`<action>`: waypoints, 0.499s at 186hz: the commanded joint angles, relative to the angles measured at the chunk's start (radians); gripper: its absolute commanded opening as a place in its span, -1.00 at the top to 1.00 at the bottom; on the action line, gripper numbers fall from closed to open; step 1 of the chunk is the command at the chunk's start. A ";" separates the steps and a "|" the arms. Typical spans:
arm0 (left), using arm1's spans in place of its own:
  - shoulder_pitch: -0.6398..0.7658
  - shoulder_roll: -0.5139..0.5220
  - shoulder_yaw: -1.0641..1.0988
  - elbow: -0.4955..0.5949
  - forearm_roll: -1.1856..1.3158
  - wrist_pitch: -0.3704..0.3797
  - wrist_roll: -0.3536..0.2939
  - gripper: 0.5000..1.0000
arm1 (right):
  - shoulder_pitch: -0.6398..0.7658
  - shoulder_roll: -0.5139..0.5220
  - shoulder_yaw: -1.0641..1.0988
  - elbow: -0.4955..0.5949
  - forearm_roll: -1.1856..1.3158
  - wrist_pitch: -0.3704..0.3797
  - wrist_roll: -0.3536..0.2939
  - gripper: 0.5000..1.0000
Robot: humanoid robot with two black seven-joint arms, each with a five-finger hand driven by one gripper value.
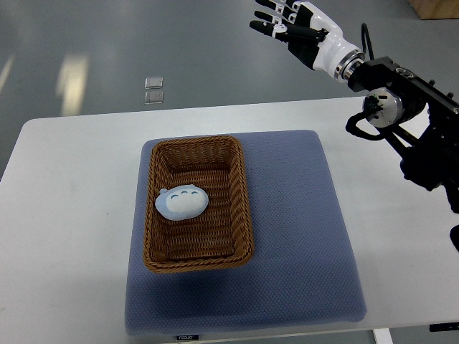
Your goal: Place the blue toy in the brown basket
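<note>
I see the blue toy [182,203] lying inside the brown basket [240,192], on the woven floor toward the left wall and a little below the middle — it touches or nearly touches that wall. Its pale face side is up, with small dark marks along the top edge. Nothing else is in the basket with it.

The basket sits on a blue-grey mat [301,215], in the mat's left half, its long side running away from me. The mat lies flat on the white table [64,215], with bare tabletop showing on both sides and beyond it.

My right robot hand [287,25] is well apart from all of this — up at the top right, past the far edge of the table and over the grey floor [107,43]. Its fingers are spread and extended toward the left, and it holds nothing. The black arm behind it comes in from the right edge. On the floor beyond the table I can make out two small pale squares [153,89], one just above the other.
</note>
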 commanded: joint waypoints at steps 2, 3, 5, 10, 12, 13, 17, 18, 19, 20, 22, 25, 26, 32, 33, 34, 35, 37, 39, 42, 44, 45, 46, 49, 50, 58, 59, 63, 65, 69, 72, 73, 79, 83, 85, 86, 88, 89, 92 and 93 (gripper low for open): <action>0.000 0.000 -0.001 -0.001 0.001 0.000 0.000 -1.00 | -0.126 0.076 0.152 -0.005 0.091 0.003 0.002 -0.59; 0.000 0.000 -0.001 -0.001 0.000 0.000 0.000 -1.00 | -0.137 0.082 0.164 -0.006 0.095 0.003 0.002 -0.60; 0.000 0.000 -0.001 -0.001 0.000 0.000 0.000 -1.00 | -0.148 0.089 0.176 -0.008 0.100 0.003 0.003 -0.60; 0.000 0.000 -0.001 0.001 0.000 0.000 0.000 -1.00 | -0.168 0.103 0.201 -0.009 0.106 0.003 0.003 -0.60; 0.000 0.000 -0.001 0.001 0.000 0.000 0.000 -1.00 | -0.177 0.109 0.212 -0.009 0.107 0.004 0.003 -0.59; 0.000 0.000 -0.001 0.001 0.001 0.000 0.000 -1.00 | -0.184 0.114 0.221 -0.009 0.107 0.004 0.005 -0.59; 0.000 0.000 0.001 0.001 0.000 0.000 0.000 -1.00 | -0.198 0.125 0.238 -0.011 0.107 0.004 0.009 -0.59; 0.000 0.000 0.001 0.001 0.000 0.000 0.000 -1.00 | -0.198 0.125 0.238 -0.011 0.107 0.004 0.009 -0.59; 0.000 0.000 0.001 0.001 0.000 0.000 0.000 -1.00 | -0.204 0.131 0.245 -0.012 0.107 0.004 0.012 -0.59; 0.000 0.000 0.001 0.001 0.000 0.000 0.000 -1.00 | -0.204 0.131 0.245 -0.012 0.107 0.004 0.012 -0.59; 0.000 0.000 0.001 0.001 0.000 0.000 0.000 -1.00 | -0.211 0.134 0.250 -0.012 0.107 0.004 0.019 -0.60; 0.000 0.000 0.001 0.001 0.000 0.000 0.001 -1.00 | -0.220 0.143 0.261 -0.015 0.107 0.004 0.029 -0.60; 0.000 0.000 0.001 0.001 0.000 0.000 0.001 -1.00 | -0.220 0.143 0.261 -0.015 0.107 0.004 0.029 -0.60; 0.000 0.000 0.001 0.001 0.000 0.000 0.000 -1.00 | -0.233 0.151 0.267 -0.017 0.107 0.004 0.051 -0.60; 0.000 0.000 0.001 0.001 0.000 0.000 0.000 -1.00 | -0.234 0.151 0.267 -0.017 0.107 0.004 0.051 -0.60; 0.000 0.000 0.001 0.001 0.000 0.000 0.000 -1.00 | -0.237 0.154 0.267 -0.018 0.107 0.004 0.057 -0.60; 0.000 0.000 0.001 0.001 0.000 0.000 0.000 -1.00 | -0.237 0.154 0.267 -0.018 0.107 0.004 0.057 -0.60; 0.000 0.000 0.001 0.001 0.000 0.000 0.000 -1.00 | -0.240 0.155 0.267 -0.020 0.107 0.004 0.065 -0.60; 0.000 0.000 0.001 0.001 0.000 0.000 0.000 -1.00 | -0.246 0.158 0.268 -0.021 0.107 0.004 0.077 -0.60; 0.000 0.000 0.001 0.001 0.000 0.000 0.000 -1.00 | -0.249 0.161 0.268 -0.023 0.109 0.004 0.083 -0.60; 0.000 0.000 0.001 0.001 0.000 0.000 0.000 -1.00 | -0.252 0.163 0.268 -0.025 0.109 0.004 0.089 -0.59; 0.000 0.000 0.001 0.002 0.000 0.000 0.000 -1.00 | -0.253 0.163 0.268 -0.026 0.109 0.003 0.094 -0.60; 0.000 0.000 0.001 0.002 0.000 0.000 0.000 -1.00 | -0.253 0.163 0.268 -0.026 0.109 0.003 0.094 -0.60; 0.000 0.000 0.001 0.002 0.000 0.000 0.000 -1.00 | -0.257 0.165 0.268 -0.028 0.109 0.003 0.097 -0.60; 0.000 0.000 0.001 0.002 0.000 0.000 0.000 -1.00 | -0.260 0.165 0.268 -0.028 0.109 0.004 0.101 -0.60; 0.000 0.000 0.001 0.002 0.000 0.000 0.000 -1.00 | -0.270 0.171 0.268 -0.029 0.111 0.004 0.109 -0.60; 0.000 0.000 0.001 0.002 0.000 0.000 0.000 -1.00 | -0.272 0.172 0.268 -0.029 0.111 0.004 0.109 -0.60; 0.000 0.000 0.001 0.002 0.000 0.000 0.000 -1.00 | -0.275 0.177 0.268 -0.029 0.111 0.004 0.109 -0.60; 0.000 0.000 0.001 0.002 0.000 0.000 0.000 -1.00 | -0.275 0.177 0.268 -0.029 0.111 0.004 0.109 -0.60; 0.000 0.000 0.001 0.002 0.000 0.000 0.000 -1.00 | -0.278 0.180 0.268 -0.029 0.111 0.006 0.109 -0.60; 0.000 0.000 0.001 0.001 0.000 0.000 0.000 -1.00 | -0.280 0.181 0.268 -0.031 0.111 0.006 0.109 -0.60; 0.000 0.000 0.001 0.001 0.000 0.000 0.000 -1.00 | -0.280 0.181 0.268 -0.031 0.111 0.006 0.109 -0.60; 0.000 0.000 0.001 0.001 0.000 0.000 0.000 -1.00 | -0.283 0.181 0.268 -0.031 0.111 0.006 0.109 -0.60; 0.000 0.000 -0.001 0.001 0.000 0.000 0.001 -1.00 | -0.284 0.181 0.268 -0.031 0.111 0.006 0.109 -0.60; 0.000 0.000 -0.001 0.001 0.000 0.000 0.000 -1.00 | -0.284 0.181 0.268 -0.032 0.111 0.006 0.109 -0.60; 0.000 0.000 -0.001 0.001 0.000 0.000 0.000 -1.00 | -0.284 0.181 0.268 -0.031 0.111 0.006 0.109 -0.60; 0.000 0.000 -0.001 0.001 0.000 0.000 0.000 -1.00 | -0.284 0.181 0.268 -0.031 0.111 0.006 0.109 -0.60; 0.000 0.000 -0.001 0.001 0.000 0.000 0.000 -1.00 | -0.284 0.181 0.268 -0.031 0.111 0.006 0.109 -0.60; 0.000 0.000 -0.001 0.001 0.000 0.000 0.000 -1.00 | -0.284 0.181 0.267 -0.031 0.111 0.006 0.109 -0.60; 0.000 0.000 -0.001 0.001 0.000 0.000 0.000 -1.00 | -0.284 0.181 0.267 -0.031 0.111 0.006 0.109 -0.60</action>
